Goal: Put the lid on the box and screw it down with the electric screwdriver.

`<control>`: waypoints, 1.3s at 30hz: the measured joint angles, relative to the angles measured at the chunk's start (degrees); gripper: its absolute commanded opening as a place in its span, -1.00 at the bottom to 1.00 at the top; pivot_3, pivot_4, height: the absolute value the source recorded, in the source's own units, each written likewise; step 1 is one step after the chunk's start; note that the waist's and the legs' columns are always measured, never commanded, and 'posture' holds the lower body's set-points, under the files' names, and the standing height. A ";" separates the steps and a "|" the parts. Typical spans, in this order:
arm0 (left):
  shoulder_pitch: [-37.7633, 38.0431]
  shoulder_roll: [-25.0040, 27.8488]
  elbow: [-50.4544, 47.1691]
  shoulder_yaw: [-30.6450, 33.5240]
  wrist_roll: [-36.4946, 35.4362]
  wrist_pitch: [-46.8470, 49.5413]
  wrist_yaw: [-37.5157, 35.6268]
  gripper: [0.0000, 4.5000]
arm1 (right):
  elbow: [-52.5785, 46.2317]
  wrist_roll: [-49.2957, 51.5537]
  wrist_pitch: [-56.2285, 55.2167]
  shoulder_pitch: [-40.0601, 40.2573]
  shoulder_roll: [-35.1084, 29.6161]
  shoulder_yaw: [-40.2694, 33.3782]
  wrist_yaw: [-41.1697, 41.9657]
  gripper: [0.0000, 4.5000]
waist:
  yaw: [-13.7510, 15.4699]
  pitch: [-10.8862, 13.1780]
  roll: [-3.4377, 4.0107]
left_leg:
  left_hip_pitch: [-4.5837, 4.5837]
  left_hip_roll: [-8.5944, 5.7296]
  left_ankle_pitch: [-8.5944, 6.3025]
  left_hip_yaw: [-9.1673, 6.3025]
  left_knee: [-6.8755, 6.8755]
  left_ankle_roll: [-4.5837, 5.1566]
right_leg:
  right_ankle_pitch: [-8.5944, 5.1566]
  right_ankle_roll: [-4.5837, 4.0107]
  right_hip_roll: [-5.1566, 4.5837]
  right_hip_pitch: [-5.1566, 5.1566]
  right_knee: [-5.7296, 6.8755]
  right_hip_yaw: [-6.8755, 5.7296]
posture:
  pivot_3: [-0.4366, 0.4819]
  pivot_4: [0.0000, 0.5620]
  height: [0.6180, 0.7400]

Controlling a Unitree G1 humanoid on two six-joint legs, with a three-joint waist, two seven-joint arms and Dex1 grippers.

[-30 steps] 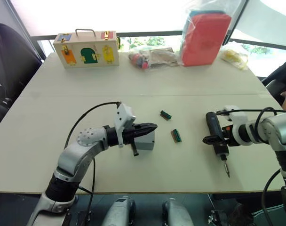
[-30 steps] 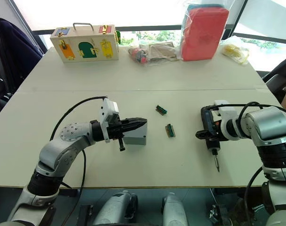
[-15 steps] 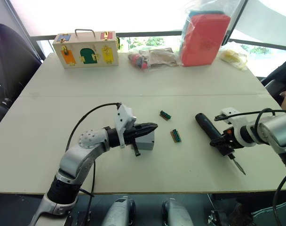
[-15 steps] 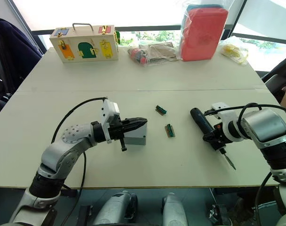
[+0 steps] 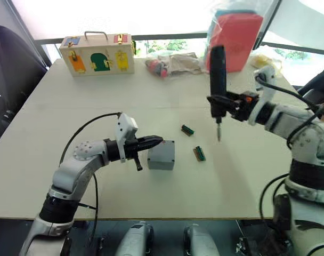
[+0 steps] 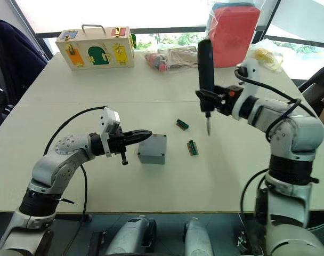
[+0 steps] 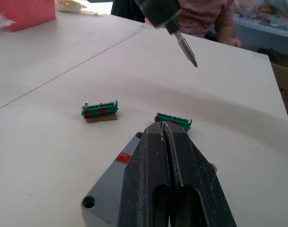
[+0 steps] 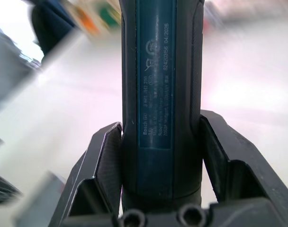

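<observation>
Holding the electric screwdriver (image 5: 217, 74) upright in the air, the right gripper (image 5: 221, 101) has both fingers clamped around the black body, bit pointing down. The tip hangs well above the table (image 5: 98, 106), beyond the box (image 5: 161, 154) and off toward its right, roughly over the gap near the two little green connectors (image 5: 187, 129) (image 5: 200, 154). In the right wrist view the fingers (image 8: 103, 161) squeeze the barrel from both sides, label facing the camera.

The box sits on the table near the front middle, grey, with a small red mark (image 7: 123, 157) on it and a screw hole (image 7: 88, 203) at one corner. Can't tell from these shots whether the lid is already on it, so leaving that alone.

The left gripper (image 5: 158, 140) is just beside the box on its left side, fingertips pressed together with nothing between them, pointing at the box's top edge. In the left wrist view they hang right over the box, though whether they touch it is hard to say.

Far behind the box, at the back edge of the table, stands a wooden box with coloured doors (image 5: 98, 55), with a red bag in plastic (image 5: 234, 40) further to the right.
</observation>
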 measured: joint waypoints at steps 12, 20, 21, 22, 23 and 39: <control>0.00 1.87 0.97 0.29 0.83 1.81 -1.39 -1.00 | -3.63 -3.22 -23.25 9.33 14.99 8.99 -3.44 -0.14 | -0.67 0.02 0.05 | 0.00 -0.06 0.04 0.01 -0.05 -0.06 | 0.00 0.00 0.03 -0.18 0.14 0.09 | -0.05 -0.47 1.00; 0.00 2.65 1.67 -1.34 2.99 2.04 -1.47 -1.00 | -2.12 -7.51 -31.79 11.13 17.05 14.63 -4.46 -0.14 | -0.62 0.02 0.05 | 0.00 -0.06 0.04 0.01 -0.05 -0.06 | 0.00 0.00 0.04 -0.18 0.15 0.09 | -0.05 -0.47 1.00; 0.00 2.76 1.68 -1.65 3.29 2.06 -1.49 -1.00 | -1.99 -7.98 -32.60 11.49 17.53 15.29 -4.66 -0.14 | -0.68 0.02 0.05 | 0.00 -0.06 0.04 0.01 -0.06 -0.06 | 0.00 0.00 0.04 -0.19 0.15 0.10 | -0.05 -0.47 1.00; 0.00 2.82 1.73 -1.89 3.61 2.10 -1.56 -1.00 | -1.91 -8.15 -33.31 11.87 17.87 15.96 -4.80 -0.14 | -0.72 0.02 0.05 | 0.00 -0.06 0.04 0.01 -0.06 -0.06 | 0.00 0.00 0.04 -0.21 0.15 0.10 | -0.05 -0.47 1.00; 0.00 2.82 1.95 -1.97 3.95 2.10 -1.59 -1.00 | -1.80 -8.56 -33.94 12.19 18.21 16.60 -4.89 -0.14 | -0.77 0.02 0.05 | 0.00 -0.06 0.04 0.01 -0.07 -0.06 | 0.00 0.00 0.05 -0.21 0.15 0.10 | -0.05 -0.47 1.00; 0.14 2.75 2.86 -4.20 6.60 -0.68 -1.93 -1.00 | 1.65 -14.31 -41.89 14.18 18.18 21.89 -5.04 -0.14 | -0.63 0.02 0.05 | 0.01 -0.06 0.04 0.01 -0.07 -0.06 | 0.00 0.00 0.04 -0.20 0.15 0.11 | -0.05 -0.47 1.00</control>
